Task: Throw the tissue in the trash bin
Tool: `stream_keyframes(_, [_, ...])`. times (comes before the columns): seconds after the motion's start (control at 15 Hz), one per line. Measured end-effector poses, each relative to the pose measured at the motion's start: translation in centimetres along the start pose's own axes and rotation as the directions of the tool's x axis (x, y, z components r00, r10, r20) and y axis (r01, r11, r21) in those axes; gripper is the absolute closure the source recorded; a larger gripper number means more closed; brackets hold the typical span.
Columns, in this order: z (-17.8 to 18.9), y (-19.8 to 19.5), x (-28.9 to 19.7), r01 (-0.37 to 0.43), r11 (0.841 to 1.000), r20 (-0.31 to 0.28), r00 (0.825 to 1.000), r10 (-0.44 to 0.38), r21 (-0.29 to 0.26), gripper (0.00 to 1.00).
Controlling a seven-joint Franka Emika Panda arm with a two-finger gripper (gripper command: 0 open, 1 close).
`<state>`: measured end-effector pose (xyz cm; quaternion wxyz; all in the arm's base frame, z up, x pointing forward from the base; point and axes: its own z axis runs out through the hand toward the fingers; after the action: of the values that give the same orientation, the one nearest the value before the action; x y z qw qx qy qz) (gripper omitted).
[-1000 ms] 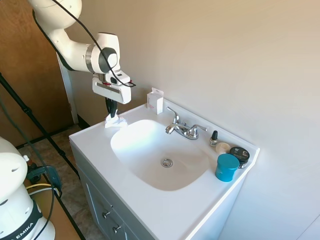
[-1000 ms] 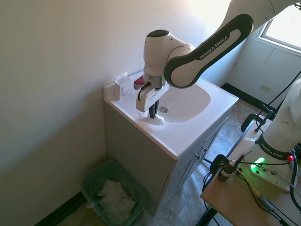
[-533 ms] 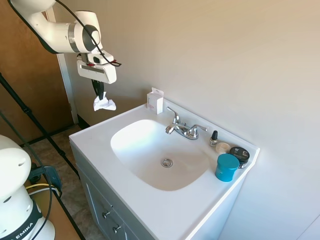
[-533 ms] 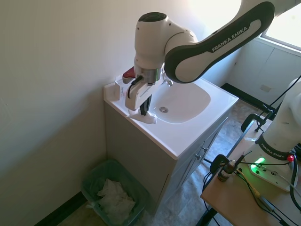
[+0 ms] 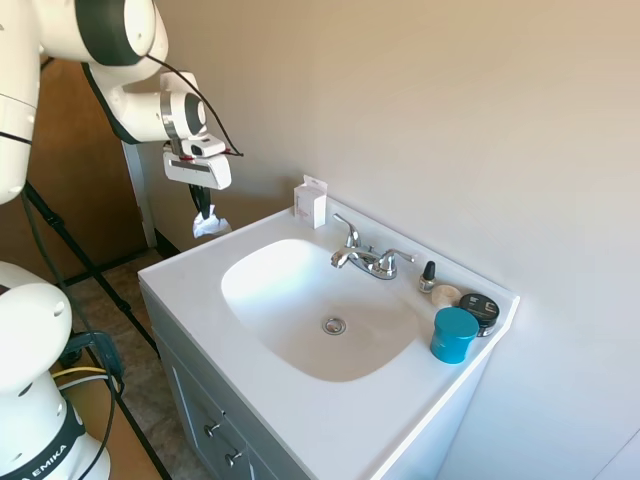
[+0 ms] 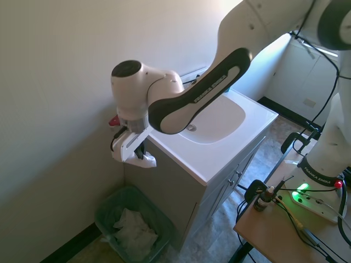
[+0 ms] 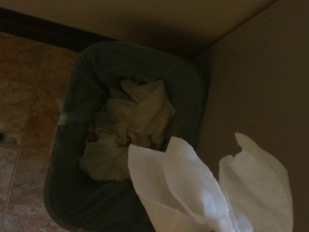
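One end effector [image 6: 143,159] grips the tissue [image 6: 148,162] in midair above the trash bin [image 6: 107,207].

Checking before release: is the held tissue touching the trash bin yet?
Apart. The second exterior view shows the tissue pinched in the gripper beside the vanity, hanging well above the trash bin.

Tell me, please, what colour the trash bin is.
Dark green trash bin, clearest in the second exterior view.
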<state>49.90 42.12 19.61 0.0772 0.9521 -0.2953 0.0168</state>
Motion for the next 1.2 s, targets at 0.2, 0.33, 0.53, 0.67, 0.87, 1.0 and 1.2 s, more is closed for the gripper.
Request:
stream_keyframes(0.2, [3.5, -1.7, -0.8, -0.003, 1.000, 0.027, 1.000, 0.004, -0.025, 0.00])
stream_keyframes(0.33, [4.6, -2.1, -1.1, -0.013, 0.999, 0.045, 0.999, 0.014, -0.033, 0.00])
stream_keyframes(0.53, [4.6, -2.3, -0.9, -0.019, 0.999, 0.058, 0.998, 0.021, -0.031, 0.00])
stream_keyframes(0.67, [4.7, -2.3, -0.7, -0.020, 0.999, 0.060, 0.998, 0.022, -0.036, 0.00])
stream_keyframes(0.87, [4.8, -2.1, -0.4, -0.020, 0.999, 0.060, 0.998, 0.022, -0.042, 0.00])
stream_keyframes(1.0, [4.6, -2.2, -0.3, -0.020, 0.999, 0.065, 0.998, 0.023, -0.045, 0.00])
stream_keyframes(1.2, [4.4, -2.3, -0.2, -0.021, 0.998, 0.071, 0.997, 0.025, -0.052, 0.00])
